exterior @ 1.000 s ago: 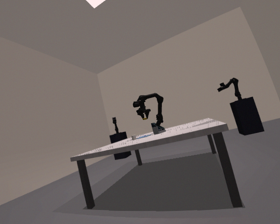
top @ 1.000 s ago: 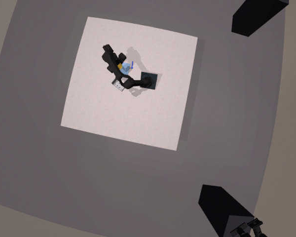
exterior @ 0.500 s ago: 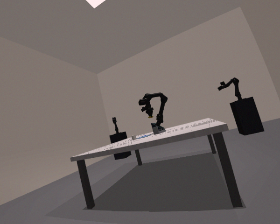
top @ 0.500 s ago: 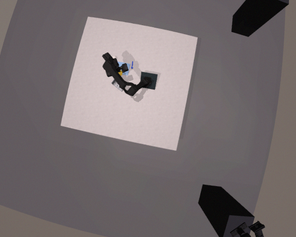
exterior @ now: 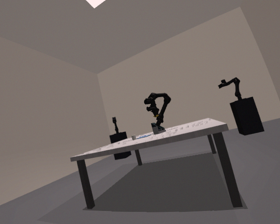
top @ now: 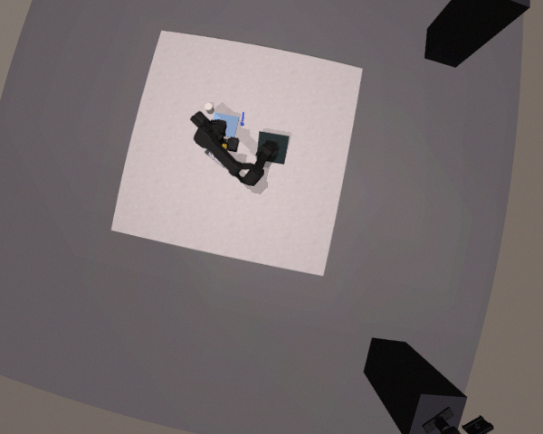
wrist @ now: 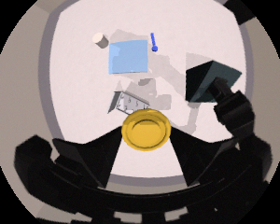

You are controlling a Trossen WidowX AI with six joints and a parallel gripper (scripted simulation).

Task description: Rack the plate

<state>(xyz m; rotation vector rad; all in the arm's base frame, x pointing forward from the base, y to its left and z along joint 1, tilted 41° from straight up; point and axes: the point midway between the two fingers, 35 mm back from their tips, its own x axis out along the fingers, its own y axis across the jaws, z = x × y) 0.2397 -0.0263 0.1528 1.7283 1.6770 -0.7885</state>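
Yellow plate [wrist: 147, 130] clamped between our gripper [wrist: 147, 144] fingers, carried high above table [exterior: 202, 125]. We see dish rack [wrist: 125, 103] just beyond plate in wrist view, mostly hidden under arm in top view. Risk we judge: plate slipping or tilting in grip on descent, rim catching rail, missing slot. Blue mat [wrist: 128, 58], white cup [wrist: 101, 40], blue stick [wrist: 154, 43] lie far side, apart from rack. Arm base [top: 272, 146] right; open table room left, near.
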